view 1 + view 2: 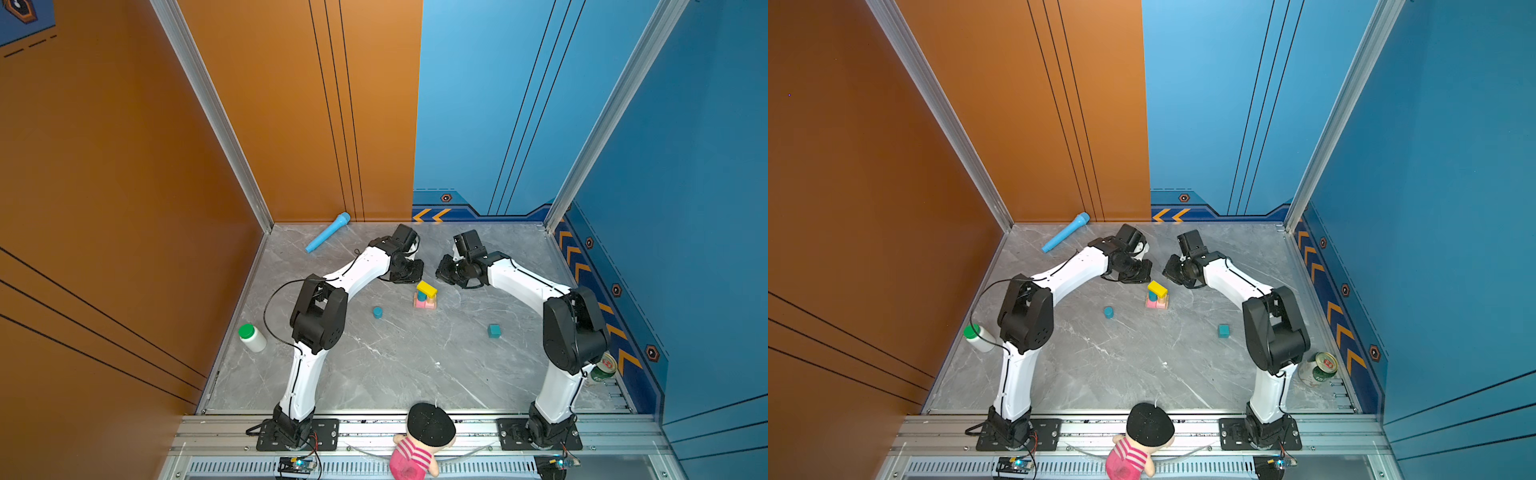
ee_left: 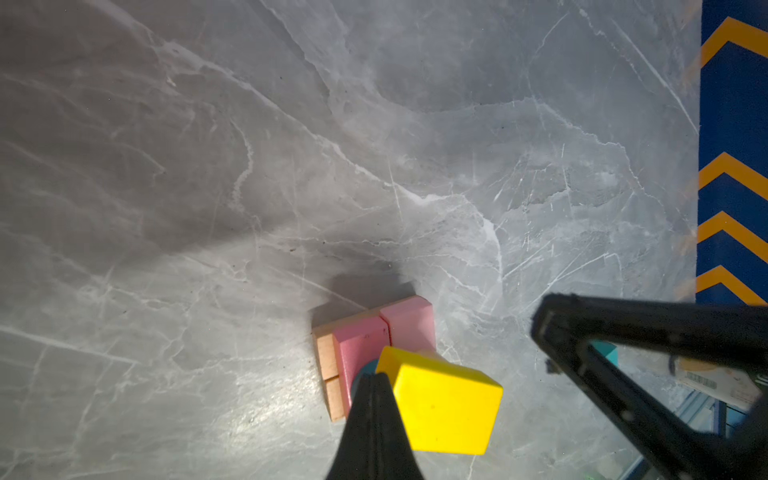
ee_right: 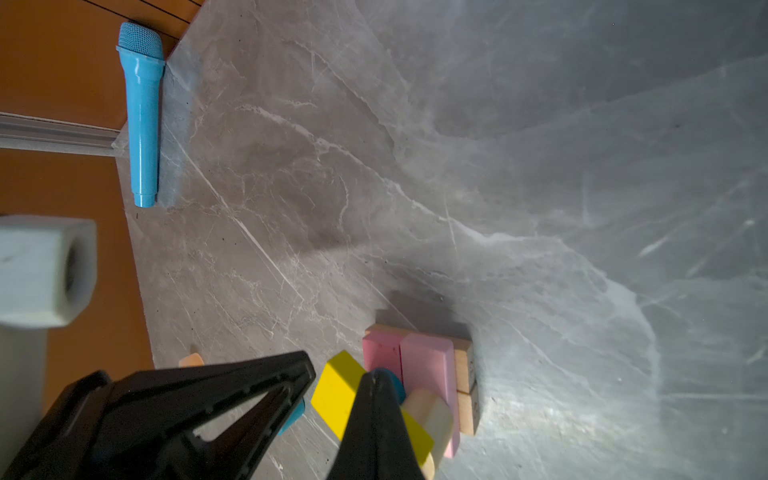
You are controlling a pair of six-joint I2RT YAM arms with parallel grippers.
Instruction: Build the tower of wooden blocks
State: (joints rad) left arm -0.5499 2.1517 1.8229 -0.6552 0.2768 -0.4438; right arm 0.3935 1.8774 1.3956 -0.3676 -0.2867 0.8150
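The tower (image 1: 425,296) (image 1: 1157,296) stands mid-table: tan bars (image 3: 464,386) at the bottom, pink bars (image 2: 409,322) on them, then a blue cylinder (image 3: 397,384) and a pale cylinder (image 3: 432,413) carrying a tilted yellow bar (image 2: 444,405). A loose blue cylinder (image 1: 377,312) lies to the tower's left and a teal cube (image 1: 494,331) to its right. My left gripper (image 2: 374,376) (image 1: 409,272) is shut and empty just behind the tower on the left. On the right, equally close, my right gripper (image 3: 376,374) (image 1: 446,272) is shut and empty.
A light-blue toy microphone (image 1: 328,237) lies by the back wall. A white bottle with a green cap (image 1: 252,337) lies at the left edge, a drink can (image 1: 1318,369) at the right edge. A pink-striped doll (image 1: 419,440) sits on the front rail.
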